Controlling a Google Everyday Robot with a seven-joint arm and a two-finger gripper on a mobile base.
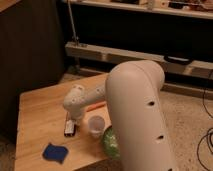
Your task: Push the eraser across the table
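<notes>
The hand [71,120] hangs low over the middle of the tabletop [37,107], tucked under the arm's rounded wrist, at the far end of the eraser [69,130]. It is closed, but I cannot tell whether it touches the eraser. The eraser lies flat just left of the clear cup [96,125], with the blue pad [55,152] nearer and further left. The low, end-on placement looks suited to a shove rather than a lift.

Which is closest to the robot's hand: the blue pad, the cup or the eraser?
The eraser, the small black-edged block: the gripper is right over it. The cup stands beside; the blue pad lies farther off.
</notes>
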